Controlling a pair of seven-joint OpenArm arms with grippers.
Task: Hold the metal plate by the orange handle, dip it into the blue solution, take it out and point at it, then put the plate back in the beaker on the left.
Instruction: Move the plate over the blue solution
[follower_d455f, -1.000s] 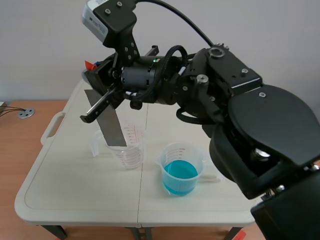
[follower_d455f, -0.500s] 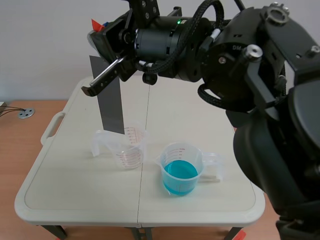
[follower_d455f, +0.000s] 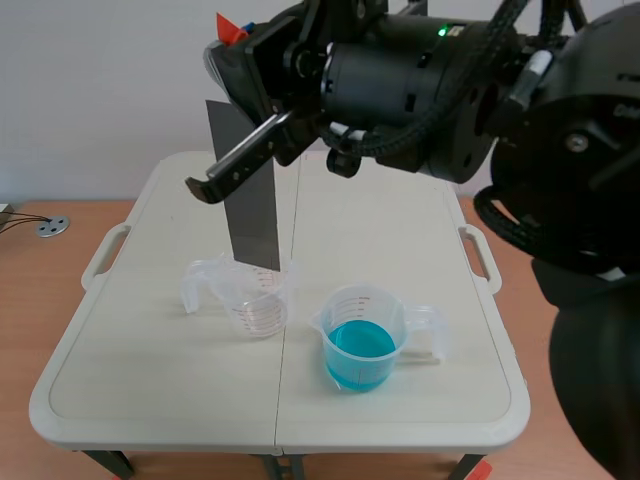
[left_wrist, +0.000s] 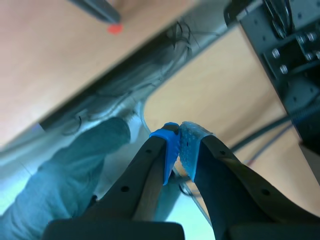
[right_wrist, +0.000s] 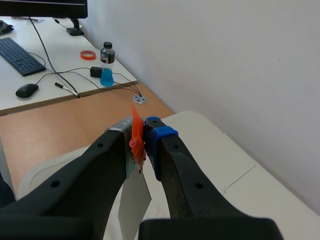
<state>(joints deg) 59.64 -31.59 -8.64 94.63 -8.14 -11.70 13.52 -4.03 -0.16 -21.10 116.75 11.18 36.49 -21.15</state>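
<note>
A grey metal plate (follower_d455f: 250, 190) hangs upright from its orange handle (follower_d455f: 230, 25), and my right gripper (follower_d455f: 228, 42) is shut on that handle high over the table's left half. The plate's lower edge sits at the rim of the clear beaker (follower_d455f: 255, 300). To the right of it stands the beaker of blue solution (follower_d455f: 362, 350). In the right wrist view the orange handle (right_wrist: 136, 137) is pinched between the fingers of the gripper (right_wrist: 140, 137), with the plate (right_wrist: 134, 200) hanging below. My left gripper (left_wrist: 175, 137) is shut on nothing and faces downward.
The white folding table (follower_d455f: 150, 350) has carry handles at both sides. Beyond it, the right wrist view shows a desk with a drink bottle (right_wrist: 106, 70), a keyboard (right_wrist: 20, 55) and a mouse (right_wrist: 26, 90). Cables (left_wrist: 280, 135) run past the left gripper.
The right arm has lifted the plate upward and a little to the right. The plate went from tilted inside the clear beaker to upright at its rim.
</note>
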